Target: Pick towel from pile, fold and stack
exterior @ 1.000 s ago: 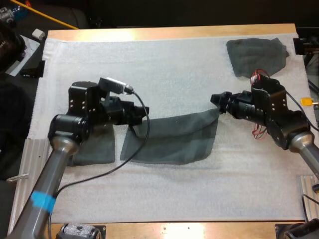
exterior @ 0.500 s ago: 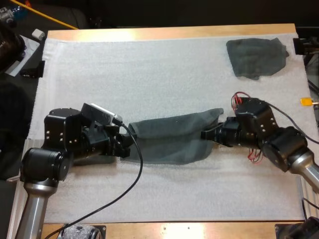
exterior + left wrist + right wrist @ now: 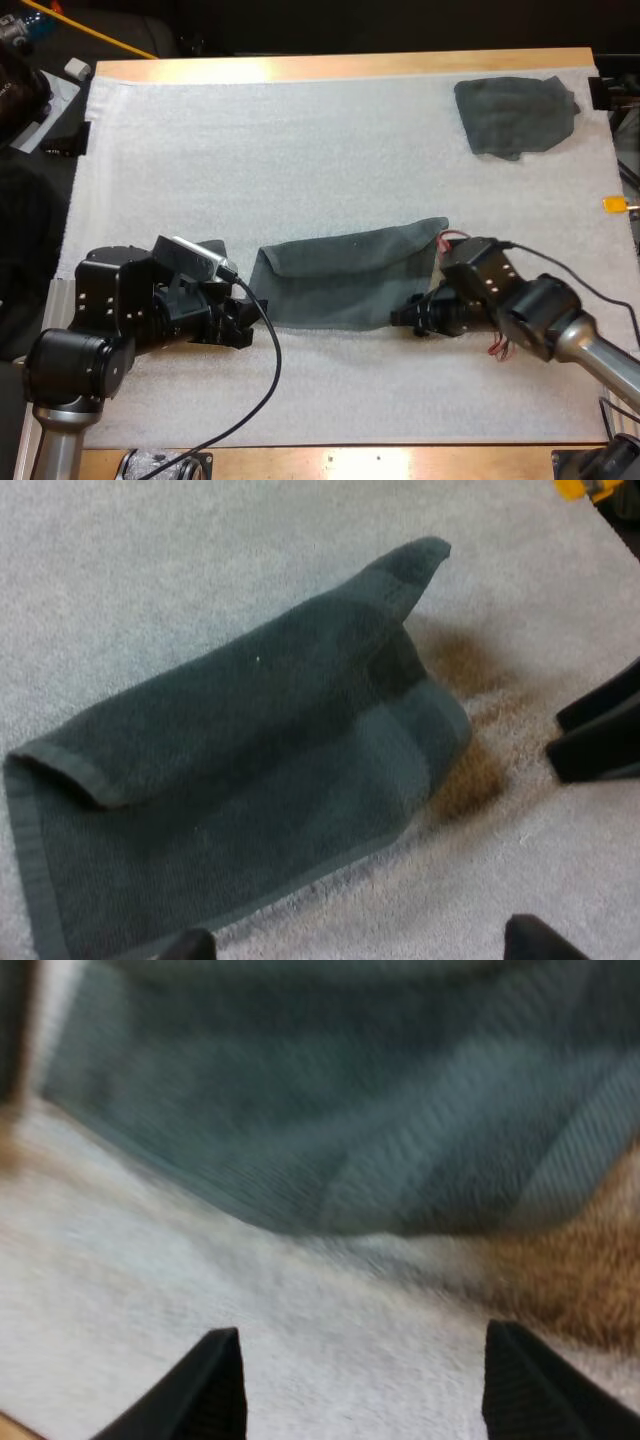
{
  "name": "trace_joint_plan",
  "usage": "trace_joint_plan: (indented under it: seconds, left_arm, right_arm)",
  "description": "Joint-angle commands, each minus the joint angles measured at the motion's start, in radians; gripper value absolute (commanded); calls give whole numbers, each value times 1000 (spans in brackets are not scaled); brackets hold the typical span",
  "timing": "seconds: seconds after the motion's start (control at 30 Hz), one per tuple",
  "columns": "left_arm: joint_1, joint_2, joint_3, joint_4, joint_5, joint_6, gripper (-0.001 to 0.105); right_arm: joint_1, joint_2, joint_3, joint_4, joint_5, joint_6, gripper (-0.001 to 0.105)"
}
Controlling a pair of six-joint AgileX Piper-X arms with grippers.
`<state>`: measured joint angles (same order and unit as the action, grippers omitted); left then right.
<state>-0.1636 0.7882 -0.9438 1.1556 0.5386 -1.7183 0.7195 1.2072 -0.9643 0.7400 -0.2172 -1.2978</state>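
White mat (image 3: 300, 150), folded towel (image 3: 345, 275) between left hand (image 3: 243, 324), right hand (image 3: 402, 318)

folded towel (image 3: 345, 278) lay on mat (image 3: 300, 150), toward near side | left gripper (image 3: 243, 325) just beside its left end | right gripper (image 3: 403, 318) at its near-right corner | crumpled towel (image 3: 515, 115) in mat's far right corner, well apart

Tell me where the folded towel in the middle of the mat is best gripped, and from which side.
Probably the folded towel is best taken at its left short end, with the left claw coming in low from that end. There the upper layer's hem curls up off the lower layer, giving a lip to pinch. The long near edge lies flat on the white mat.
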Motion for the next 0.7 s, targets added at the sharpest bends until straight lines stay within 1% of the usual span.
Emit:
trace_joint_plan:
  seconds: [0.0,0.2,0.27,0.43,0.5,0.67]
  left_arm:
    - [0,-5,11,14,-3,-4,57]
    - [-3,7,21,16,-3,-3,57]
    - [-4,3,18,15,2,-2,57]
    - [-3,3,18,26,3,-1,57]
    - [-2,3,19,31,3,-2,57]
    - [-1,5,18,50,1,1,57]
  right_arm:
    - [19,61,33,-29,16,22,51]
    - [37,218,24,-138,15,59,50]
    - [34,212,27,-127,28,49,49]
    - [29,287,28,-154,129,44,49]
    - [22,314,26,-170,146,47,49]
    - [-20,368,23,-225,124,66,49]
